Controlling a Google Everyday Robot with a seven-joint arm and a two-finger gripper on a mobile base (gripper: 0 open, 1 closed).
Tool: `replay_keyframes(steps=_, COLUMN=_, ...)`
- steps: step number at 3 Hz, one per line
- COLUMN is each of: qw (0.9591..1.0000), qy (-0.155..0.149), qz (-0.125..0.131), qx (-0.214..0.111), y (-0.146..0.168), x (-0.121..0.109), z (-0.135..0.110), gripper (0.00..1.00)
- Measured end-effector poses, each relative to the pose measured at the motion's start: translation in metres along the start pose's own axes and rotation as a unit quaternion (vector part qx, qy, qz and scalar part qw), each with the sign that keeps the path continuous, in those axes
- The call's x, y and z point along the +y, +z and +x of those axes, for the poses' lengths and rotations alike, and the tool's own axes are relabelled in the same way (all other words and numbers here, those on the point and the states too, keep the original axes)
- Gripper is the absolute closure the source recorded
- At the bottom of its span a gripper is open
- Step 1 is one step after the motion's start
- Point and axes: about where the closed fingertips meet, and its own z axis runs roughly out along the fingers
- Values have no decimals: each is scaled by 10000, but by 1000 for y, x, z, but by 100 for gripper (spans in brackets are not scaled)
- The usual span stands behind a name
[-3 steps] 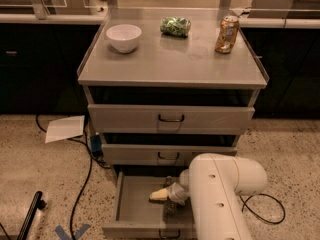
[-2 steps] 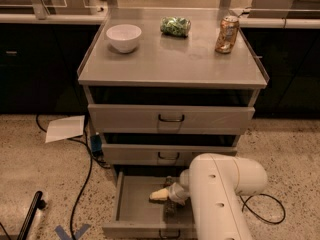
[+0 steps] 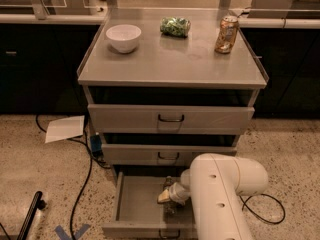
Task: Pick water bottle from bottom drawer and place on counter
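Observation:
The bottom drawer is pulled open, showing its grey floor. My white arm reaches down into it from the right. My gripper sits low inside the drawer, near its middle. The water bottle shows in part at the gripper's fingers; the gripper covers its middle. The counter is the grey metal top above the three drawers.
On the counter stand a white bowl, a green bag and an orange dented can. The top drawer and middle drawer are shut. A paper sheet and cables lie on the floor at left.

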Motion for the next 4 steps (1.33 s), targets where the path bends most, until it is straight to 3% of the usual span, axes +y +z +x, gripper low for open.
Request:
replay_keyframes(steps=2, qw=10000, qy=-1, qz=-1, qx=1, y=0, x=0, z=0, gripper=89)
replay_keyframes(steps=3, qw=9998, qy=-125, qz=-105, qx=70, y=-1, x=2, z=3, gripper=100)
replay_keyframes(steps=4, qw=9980, qy=-279, qz=-544, qx=159, y=-15, x=-2, z=6, gripper=100)
